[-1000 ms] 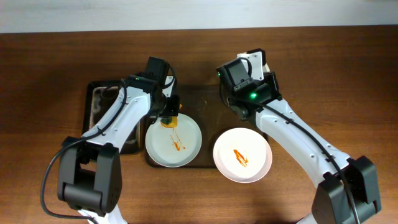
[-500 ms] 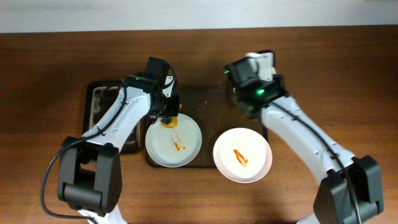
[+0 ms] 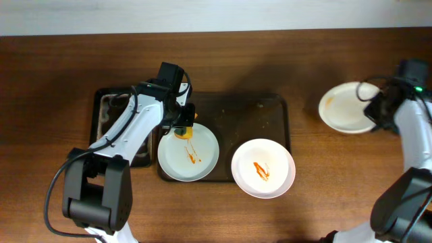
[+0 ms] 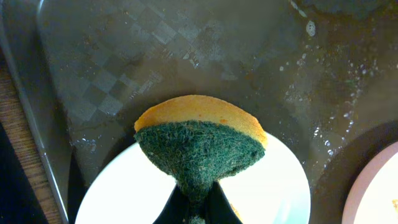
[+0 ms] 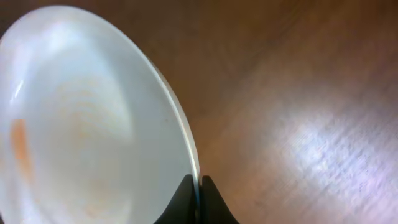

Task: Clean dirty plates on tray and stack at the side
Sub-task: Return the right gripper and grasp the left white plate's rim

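Two smeared plates sit at the tray (image 3: 270,111): the left plate (image 3: 199,165), pale grey-green, lies inside it near the front left corner with an orange streak at its middle, and the white plate (image 3: 273,185), also streaked orange, lies over the tray's front right corner, partly out on the table (image 3: 54,81). The two are close together but apart. The third plate (image 3: 345,108) is well off to the right over bare wood, showing only a faint orange stain near its left edge; the right gripper (image 3: 375,109) is clamped on its right rim, and the right wrist view shows the black tips (image 5: 198,194) pinched on that thin edge with the plate (image 5: 81,118) tilted. It is held up off the wood. The left gripper (image 4: 198,208) is closed on a sponge (image 4: 199,146), green scourer face up over yellow foam, held at the left plate's far rim, above the wet tray floor. A narrow black tray (image 3: 101,128) lies just left of the brown one.
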Motion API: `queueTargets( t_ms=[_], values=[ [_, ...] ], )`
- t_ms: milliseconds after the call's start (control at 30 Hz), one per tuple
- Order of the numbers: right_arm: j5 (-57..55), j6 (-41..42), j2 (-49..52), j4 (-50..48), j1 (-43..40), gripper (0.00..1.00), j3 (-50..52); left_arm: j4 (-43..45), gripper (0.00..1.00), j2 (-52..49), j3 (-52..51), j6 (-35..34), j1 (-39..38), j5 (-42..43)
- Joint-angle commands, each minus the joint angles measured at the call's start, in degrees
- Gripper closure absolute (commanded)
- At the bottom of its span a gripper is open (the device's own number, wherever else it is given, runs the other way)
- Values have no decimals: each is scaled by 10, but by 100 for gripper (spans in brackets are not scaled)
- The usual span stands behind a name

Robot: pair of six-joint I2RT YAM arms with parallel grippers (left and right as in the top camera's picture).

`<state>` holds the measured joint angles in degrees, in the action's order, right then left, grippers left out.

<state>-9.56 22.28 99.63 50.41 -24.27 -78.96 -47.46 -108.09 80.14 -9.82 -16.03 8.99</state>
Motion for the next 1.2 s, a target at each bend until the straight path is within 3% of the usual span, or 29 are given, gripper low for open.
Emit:
queueTargets(
  t_ms=[0,133,233,333,533,700,933,1033,1167],
  values=[
    [75,-25,27,10,-35,96,-7,0,100,18,-5,11,1,2],
    [98,-64,31,17,-38,95,-7,0,100,18,-5,11,1,2],
    [110,-64,31,31,-38,62,-7,0,100,18,-5,11,1,2],
    [166,-88,31,42,-38,47,-7,0,100,18,-5,11,1,2],
    [397,-254,31,104,-22,41,-7,-2,100,18,-5,11,1,2],
    [423,-338,31,169,79,41,-7,-13,100,18,-5,11,0,3],
    [403,-306,32,92,271,40,-7,-27,100,18,-10,11,-5,33],
    [372,-246,41,42,335,40,-7,-39,100,18,-29,-91,-7,58],
    [372,-198,76,-27,399,42,-7,12,100,18,-74,-107,7,162]
  ],
)
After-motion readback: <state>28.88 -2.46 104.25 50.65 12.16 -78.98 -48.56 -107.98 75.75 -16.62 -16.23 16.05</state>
